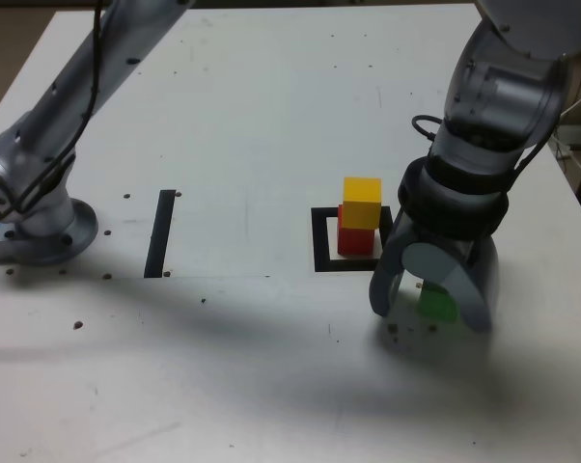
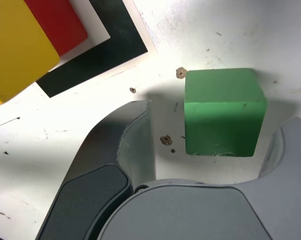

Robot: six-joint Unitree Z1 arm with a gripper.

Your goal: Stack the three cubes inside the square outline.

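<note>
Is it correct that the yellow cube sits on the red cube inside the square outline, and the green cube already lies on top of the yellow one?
Not quite. The green cube is not on the yellow cube; the wrist view shows it resting on the table, between the open jaws of the gripper. The rest holds: in the exterior view, yellow sits on the red cube inside the square outline.

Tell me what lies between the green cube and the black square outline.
Only bare white table with a few small brown specks; nothing else sits between the green cube and the black square outline, as the wrist view shows.
</note>
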